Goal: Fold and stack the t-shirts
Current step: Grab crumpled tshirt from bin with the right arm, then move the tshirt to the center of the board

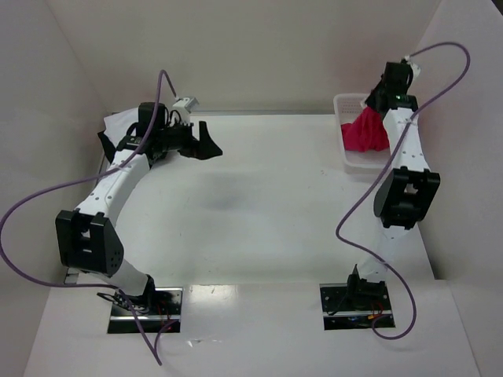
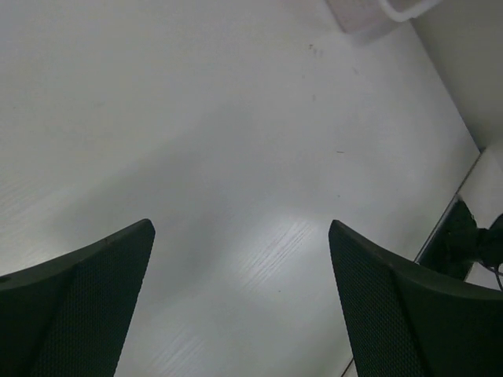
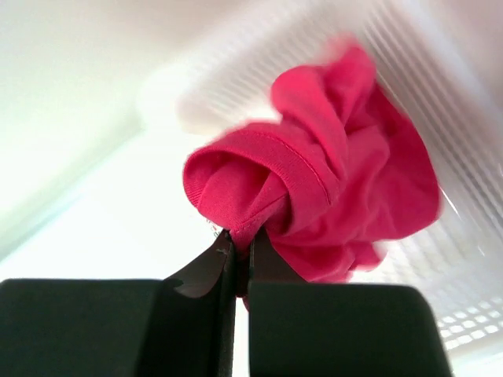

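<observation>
We see the right claw (image 3: 236,250) clamped on the crimson t-shirt (image 3: 346,181), which hangs bunched over the white mesh basket (image 1: 360,159); the left claw (image 2: 241,228) hovers spread apart above the tabletop (image 2: 236,118).

The right gripper (image 1: 378,109) pinches the red t-shirt (image 1: 365,135). The shirt hangs just under it, over the white basket (image 1: 351,162). The left gripper (image 1: 208,142) is spread wide above the table (image 1: 267,204).

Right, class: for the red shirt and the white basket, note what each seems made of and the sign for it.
The red shirt: soft knit cloth, likely cotton jersey, matte; it bunches in folds and shows a stitched hem. The basket: probably rigid plastic, white; its walls are moulded slats.
</observation>
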You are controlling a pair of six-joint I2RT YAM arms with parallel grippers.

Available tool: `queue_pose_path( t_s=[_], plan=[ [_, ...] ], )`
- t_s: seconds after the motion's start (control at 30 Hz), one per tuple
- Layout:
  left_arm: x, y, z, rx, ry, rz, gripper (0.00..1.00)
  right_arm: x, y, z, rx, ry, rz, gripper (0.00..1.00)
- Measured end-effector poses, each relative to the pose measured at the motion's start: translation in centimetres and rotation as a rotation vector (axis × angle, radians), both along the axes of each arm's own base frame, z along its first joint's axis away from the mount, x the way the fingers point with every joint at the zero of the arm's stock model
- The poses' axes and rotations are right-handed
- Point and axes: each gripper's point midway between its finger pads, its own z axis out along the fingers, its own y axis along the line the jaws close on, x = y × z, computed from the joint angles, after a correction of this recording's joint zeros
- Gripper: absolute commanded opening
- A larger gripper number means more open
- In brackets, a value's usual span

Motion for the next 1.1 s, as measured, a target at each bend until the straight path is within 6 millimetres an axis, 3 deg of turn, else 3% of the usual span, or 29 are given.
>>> queue_pose_path(
  t_s=[0.03,0.13,0.2,0.3,0.33,0.43,0.5,0.63,0.7,0.73,0.87,1.03,1.1],
  plan=[
    [-0.1,-0.5,0.4,-0.014,-0.018,-0.028,0.99,0.1,1.6,4.4,-0.02,-0.083,0.033,0.0],
    [-0.8,-2.7,1.5,-0.035,-0.09,-0.137,0.99,-0.9,6.0,14.4,-0.038,-0.28,0.131,0.0],
    [-1.4,-4.5,2.2,-0.047,-0.13,-0.203,0.99,-4.1,10.4,22.2,-0.022,-0.442,0.245,0.0],
    [-1.9,-7.0,3.7,-0.068,-0.208,-0.281,0.99,-9.1,15.1,29.3,0.03,-0.607,0.392,0.0],
    [-2.1,-8.0,4.3,-0.076,-0.235,-0.303,0.99,-9.9,15.7,30.2,0.04,-0.627,0.415,0.0],
    [-1.6,-10.6,6.4,-0.099,-0.333,-0.323,0.99,-15.3,20.3,34.4,0.142,-0.742,0.612,0.0],
    [-1.2,-11.6,7.3,-0.11,-0.38,-0.307,0.99,-17.1,22.1,34.8,0.194,-0.759,0.688,0.0],
    [-0.4,-13.8,10.3,-0.148,-0.513,-0.249,0.99,-19.3,25.1,33.2,0.308,-0.718,0.821,0.0],
    [0.3,-14.6,11.9,-0.17,-0.578,-0.195,0.87,-19.8,26.3,31.5,0.372,-0.668,0.872,0.0],
    [0.5,-14.8,12.4,-0.177,-0.596,-0.179,0.64,-19.8,26.8,30.7,0.398,-0.645,0.889,0.0],
    [1.1,-15.1,13.0,-0.196,-0.616,-0.137,0.0,-19.5,27.9,26.9,0.479,-0.544,0.917,0.0],
    [1.4,-13.9,13.4,-0.189,-0.626,-0.062,0.0,-19.1,28.2,24.9,0.508,-0.495,0.913,0.0],
    [0.4,-12.1,14.5,-0.161,-0.634,0.0,0.0,-18.7,27.8,24.9,0.483,-0.505,0.888,0.0]
  ],
)
